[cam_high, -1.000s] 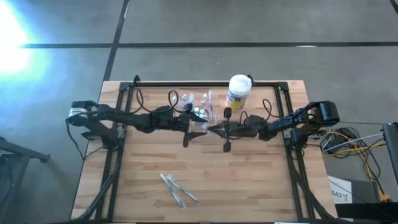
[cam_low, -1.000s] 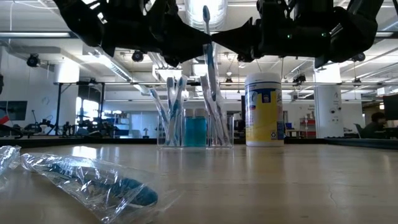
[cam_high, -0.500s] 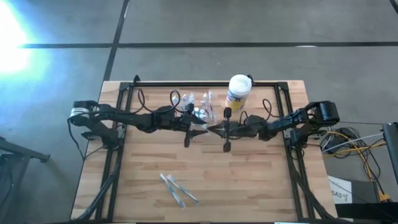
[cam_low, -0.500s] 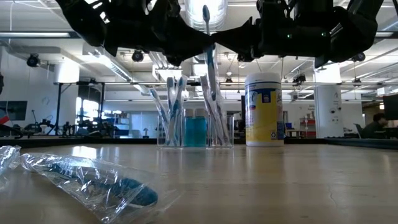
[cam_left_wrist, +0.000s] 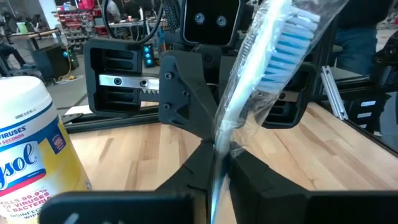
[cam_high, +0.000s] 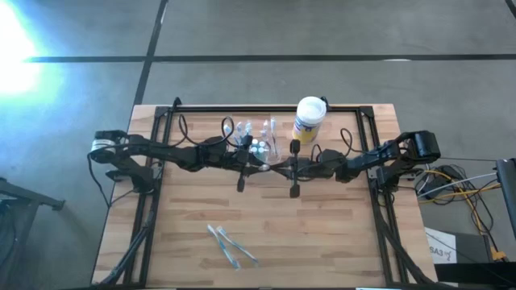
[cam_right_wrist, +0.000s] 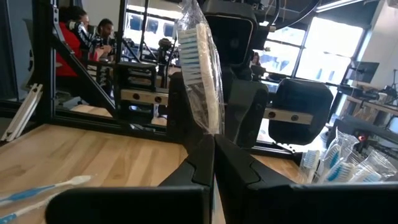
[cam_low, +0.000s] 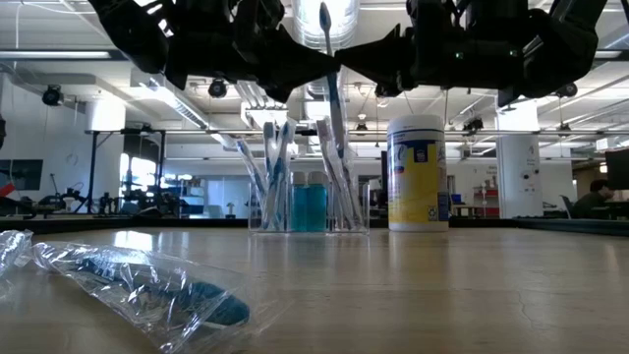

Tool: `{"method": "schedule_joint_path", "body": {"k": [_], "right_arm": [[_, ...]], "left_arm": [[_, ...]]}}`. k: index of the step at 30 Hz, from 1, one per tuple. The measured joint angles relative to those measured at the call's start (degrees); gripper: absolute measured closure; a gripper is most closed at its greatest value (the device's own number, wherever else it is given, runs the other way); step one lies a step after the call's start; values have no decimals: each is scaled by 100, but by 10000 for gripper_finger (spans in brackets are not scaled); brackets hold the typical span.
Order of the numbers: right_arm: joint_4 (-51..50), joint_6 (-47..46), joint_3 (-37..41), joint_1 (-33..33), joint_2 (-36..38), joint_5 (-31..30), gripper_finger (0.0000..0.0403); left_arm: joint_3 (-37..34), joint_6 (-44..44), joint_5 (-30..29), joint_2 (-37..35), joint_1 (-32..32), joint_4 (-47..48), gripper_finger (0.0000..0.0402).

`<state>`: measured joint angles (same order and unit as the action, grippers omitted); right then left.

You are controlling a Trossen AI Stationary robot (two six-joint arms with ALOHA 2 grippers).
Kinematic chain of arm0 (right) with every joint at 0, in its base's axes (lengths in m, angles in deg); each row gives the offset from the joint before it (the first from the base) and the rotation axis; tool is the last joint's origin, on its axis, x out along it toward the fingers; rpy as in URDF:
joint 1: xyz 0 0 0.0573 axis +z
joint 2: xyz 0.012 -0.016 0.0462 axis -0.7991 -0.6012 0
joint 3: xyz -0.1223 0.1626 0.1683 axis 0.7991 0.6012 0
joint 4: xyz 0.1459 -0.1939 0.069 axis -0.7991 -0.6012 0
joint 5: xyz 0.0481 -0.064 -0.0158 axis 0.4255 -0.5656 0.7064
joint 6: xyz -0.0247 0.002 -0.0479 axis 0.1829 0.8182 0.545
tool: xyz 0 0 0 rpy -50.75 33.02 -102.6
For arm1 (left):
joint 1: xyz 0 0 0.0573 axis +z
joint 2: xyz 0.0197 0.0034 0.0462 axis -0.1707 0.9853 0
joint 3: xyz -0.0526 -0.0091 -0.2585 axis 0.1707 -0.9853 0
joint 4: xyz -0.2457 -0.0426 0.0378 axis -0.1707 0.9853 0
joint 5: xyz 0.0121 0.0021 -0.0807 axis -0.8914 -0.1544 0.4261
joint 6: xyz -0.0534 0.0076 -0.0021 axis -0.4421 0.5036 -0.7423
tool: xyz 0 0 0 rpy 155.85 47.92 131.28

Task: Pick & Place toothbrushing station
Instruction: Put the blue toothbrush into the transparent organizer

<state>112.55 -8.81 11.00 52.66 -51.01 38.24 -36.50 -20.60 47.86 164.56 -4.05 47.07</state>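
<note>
both grippers meet over the surface (cam_high: 322,234) centre, above the table top. right gripper (cam_right_wrist: 213,146) fingers pinched on a wrapped toothbrush (cam_right_wrist: 200,74), held upright. left gripper (cam_left_wrist: 219,155) fingers closed on the same toothbrush. toothbrushing station (cam_high: 260,138) stands at 12 o'clock of them, white canister (cam_high: 308,119) just at its 3 o'clock. loose wrapped toothbrushes (cam_high: 230,245) lie at 6 o'clock

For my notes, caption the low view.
Both grippers grip a wrapped toothbrush above the clear holder.
</note>
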Motion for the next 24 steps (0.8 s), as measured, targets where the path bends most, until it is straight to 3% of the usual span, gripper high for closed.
{"method": "schedule_joint_path", "body": {"k": [4, 15, 20, 24], "right_arm": [[7, -46, -2, 0, 2, 11, 384], [-82, -429, 123, -9, 318, -27, 286], [-545, -469, 541, -7, 1133, -26, 281], [-1089, -471, 948, -7, 2011, -24, 304]], "left_arm": [[-2, -66, 0, -70, 0, 54, 381], [-244, -124, 59, -737, -4, 538, 380], [-970, -204, -158, -1903, 35, 650, 380], [-1679, -411, -301, -3164, 177, 1009, 380]]}}
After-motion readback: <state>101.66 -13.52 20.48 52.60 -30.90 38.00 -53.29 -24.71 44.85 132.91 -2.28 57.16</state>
